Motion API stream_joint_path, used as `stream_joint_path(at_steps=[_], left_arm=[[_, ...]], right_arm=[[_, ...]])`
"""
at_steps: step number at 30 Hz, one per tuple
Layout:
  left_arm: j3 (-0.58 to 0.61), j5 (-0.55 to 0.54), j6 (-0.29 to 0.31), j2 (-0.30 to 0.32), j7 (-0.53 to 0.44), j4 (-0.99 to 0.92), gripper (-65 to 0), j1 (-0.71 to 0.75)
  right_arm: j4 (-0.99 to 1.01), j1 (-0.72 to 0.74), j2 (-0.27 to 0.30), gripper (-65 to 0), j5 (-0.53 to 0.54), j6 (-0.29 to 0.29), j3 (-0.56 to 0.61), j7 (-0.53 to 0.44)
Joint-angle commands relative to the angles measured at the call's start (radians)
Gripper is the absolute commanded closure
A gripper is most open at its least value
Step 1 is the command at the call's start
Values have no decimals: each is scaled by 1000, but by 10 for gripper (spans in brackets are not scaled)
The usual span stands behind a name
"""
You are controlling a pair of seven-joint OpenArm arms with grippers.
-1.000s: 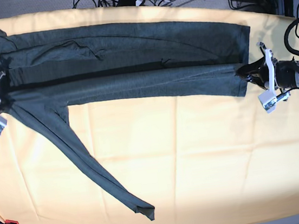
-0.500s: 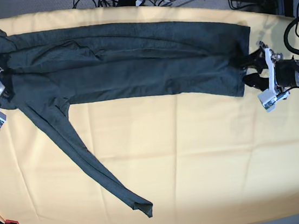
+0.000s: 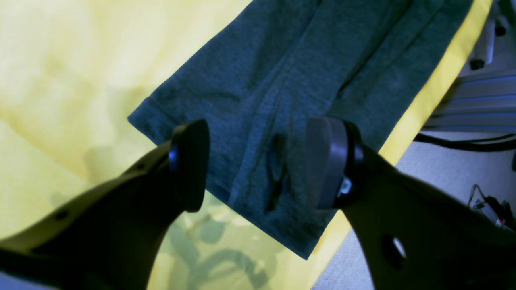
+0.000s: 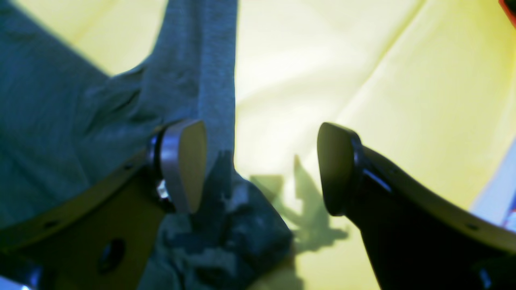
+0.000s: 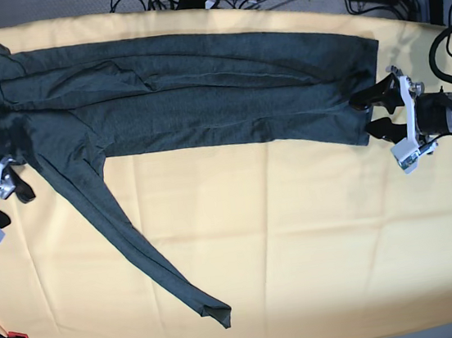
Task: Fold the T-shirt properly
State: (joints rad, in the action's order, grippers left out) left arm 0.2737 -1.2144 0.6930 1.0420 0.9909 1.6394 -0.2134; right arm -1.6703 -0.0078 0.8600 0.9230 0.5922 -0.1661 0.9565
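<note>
Where the left wrist view looks down, the left pincer (image 3: 258,165) gapes wide, empty, the dark charcoal heathered knit T-shirt (image 3: 298,76) lying flat beneath and beyond its tips on the pale yellow cloth-covered table (image 3: 68,80).

Right wrist view: the right pincer (image 4: 262,165) stands wide open, gripping nothing, shirt under its near finger.

Base view: the T-shirt (image 5: 192,91) stretches between both pincers, one sleeve trailing away.

One T-shirt (image 5: 192,91), two grippers (image 5: 380,113) (image 5: 2,195)
</note>
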Motion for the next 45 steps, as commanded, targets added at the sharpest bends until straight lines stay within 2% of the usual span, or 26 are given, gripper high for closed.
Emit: stream_joint_path(at_steps=[1,5,9,10,16,22,27,31,38,42,45], left_arm=[[-14,-11,5,21,-19,9,-388,-17],[-14,-10,5,21,-18,8,-388,-17],[-14,-11,5,21,-18,8,-388,-16],[-14,-10,5,21,-18,8,-388,-16],[-14,-7,5,21,-18,8,-388,-16],[-14,27,5,20,-24,8,-388,-17],[-19,55,5,-3,-26,8,-388,-17],[-20,71,-5,-21,-25,8,-388,-17],[-32,158,-52,-28,-64,8,-388,-17],[-74,163,-85,-28,-68,8,-388,-17],[-106,163,-85,-28,-71,8,-388,-17]], right_arm=[[6,25,4,-446,-18,-18,-12,-32],[123,62,-103,-446,-98,-75,-12,-72],[297,154,-196,-446,-68,-87,-12,-69],[338,179,-214,-446,-50,-83,-13,-61],[500,306,-298,-446,114,24,-12,43],[590,346,-364,-446,117,65,-12,47],[600,345,-407,-446,91,102,-12,64],[600,345,-430,-446,98,106,-10,87],[600,346,-432,-446,121,106,-10,103],[600,351,-417,-446,-53,106,-11,11],[600,351,-406,-446,-146,44,-11,-61]])
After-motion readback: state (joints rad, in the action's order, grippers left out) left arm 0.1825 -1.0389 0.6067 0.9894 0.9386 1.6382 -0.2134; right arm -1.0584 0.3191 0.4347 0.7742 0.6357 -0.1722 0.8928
